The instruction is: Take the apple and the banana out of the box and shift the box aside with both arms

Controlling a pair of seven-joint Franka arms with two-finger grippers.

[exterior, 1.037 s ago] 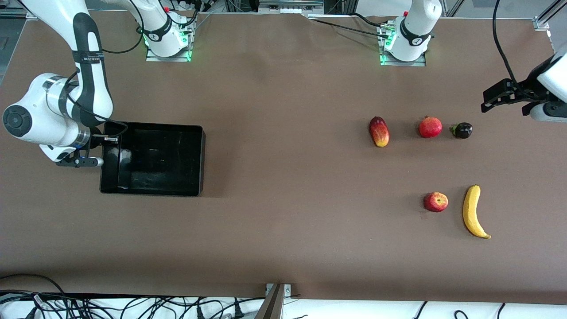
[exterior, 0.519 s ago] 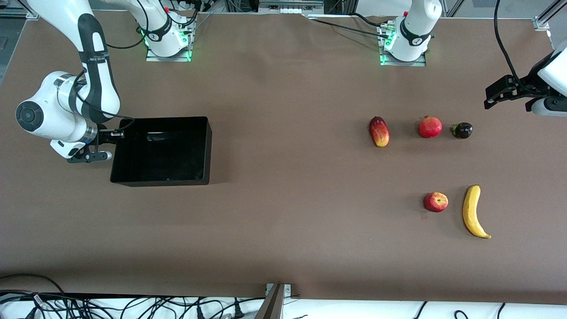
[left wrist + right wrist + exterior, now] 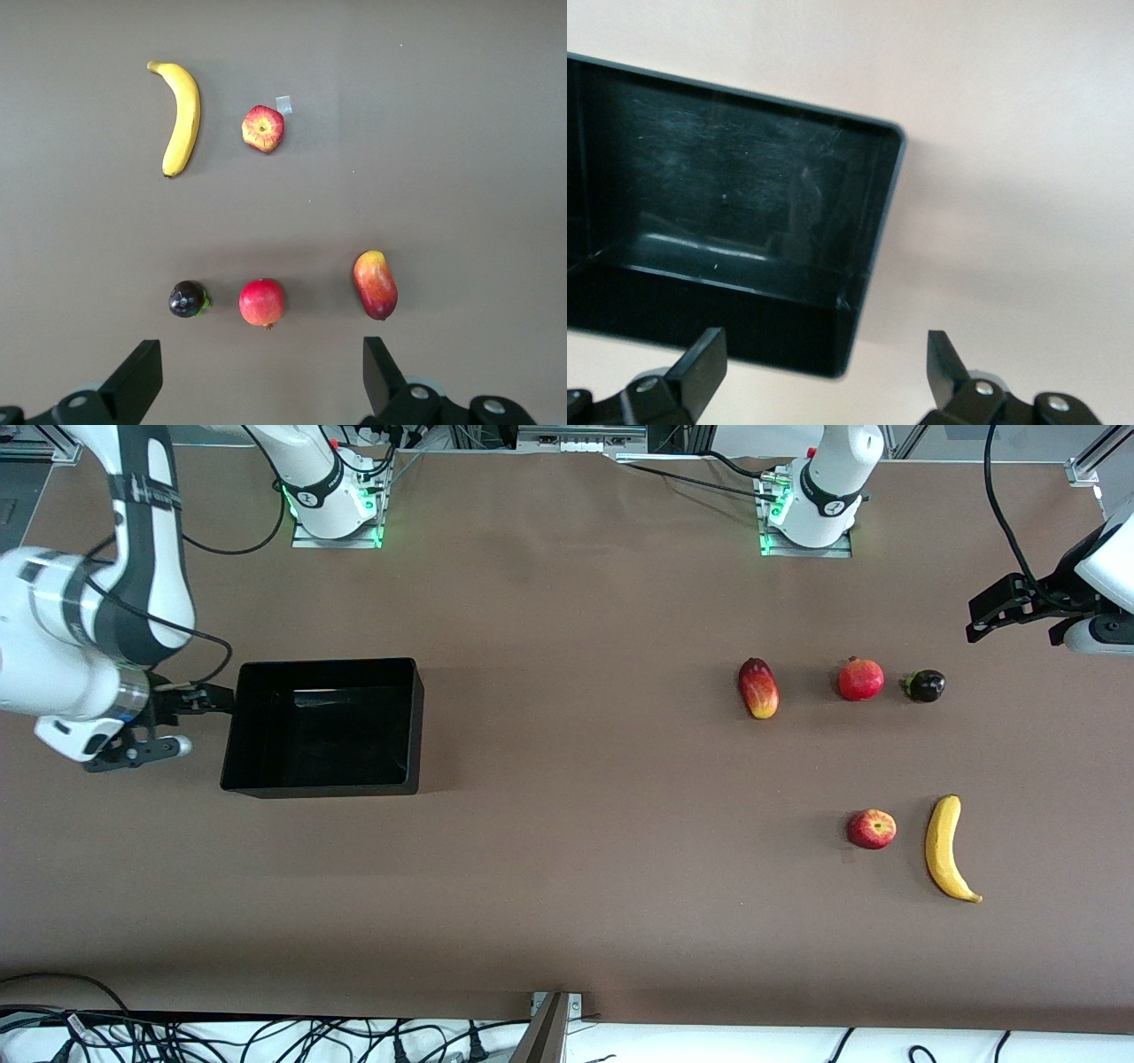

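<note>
The black box rests on the brown table toward the right arm's end; two corners show in the right wrist view. My right gripper is open and empty beside the box's end wall, apart from it. The red apple and the yellow banana lie side by side toward the left arm's end. Both show in the left wrist view, apple and banana. My left gripper is open and empty, high over the table's end near the fruits.
A red-yellow mango, a red pomegranate and a small dark fruit with a green cap lie in a row farther from the front camera than the apple. Cables run along the table's near edge.
The right gripper shifted the box a little toward the table's middle, let go of its end wall and drew back, rising. The left gripper barely moved.
</note>
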